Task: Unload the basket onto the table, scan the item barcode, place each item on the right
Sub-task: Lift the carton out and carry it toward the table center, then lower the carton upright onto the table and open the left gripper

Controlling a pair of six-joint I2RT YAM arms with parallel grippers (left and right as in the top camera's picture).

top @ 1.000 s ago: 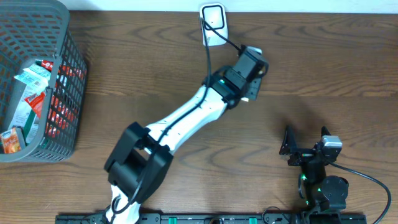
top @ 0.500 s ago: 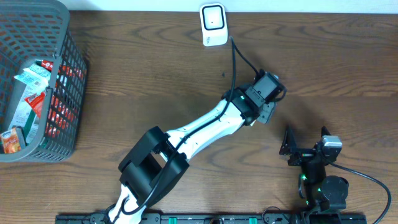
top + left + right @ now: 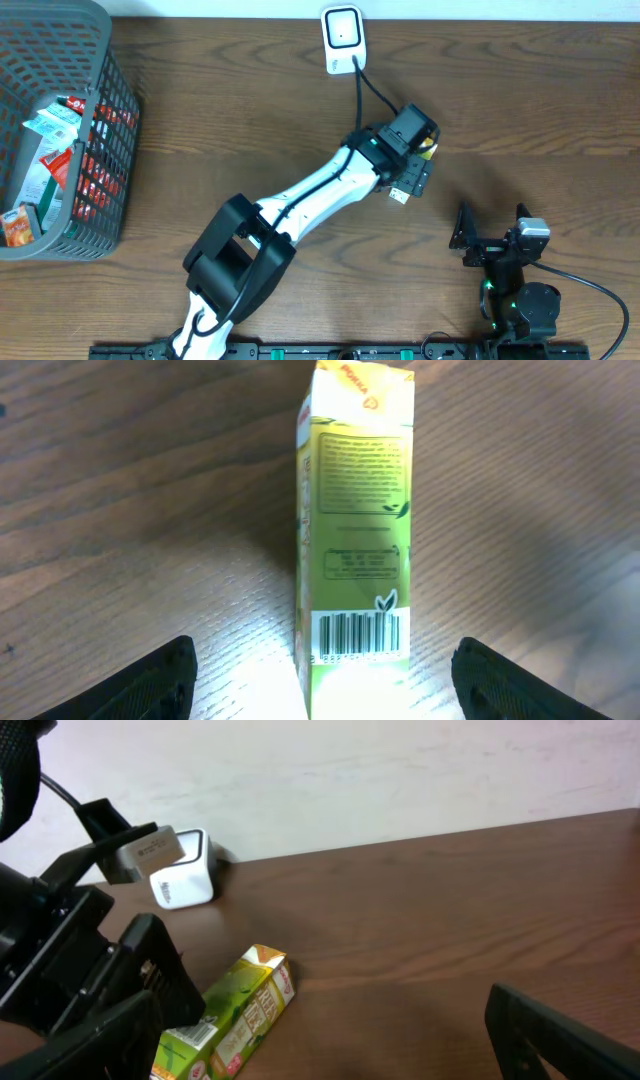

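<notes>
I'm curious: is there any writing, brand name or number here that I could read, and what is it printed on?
Nothing here reads clearly.
Red letters at the top edge of the carton: cut off, unreadable.
Fine print on its green panels: too small.
Digits under the barcode: blurred.
Print on the packets in the basket: too small.
On the scanner: dark writing on its side, too small.

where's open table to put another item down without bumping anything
Widest bare wood: between the basket and the left arm. Also free: the back right stretch, right of the scanner and beyond the right arm. Crowded: the middle, where the carton lies between the open left tool fingers, with the cable close by.
</notes>
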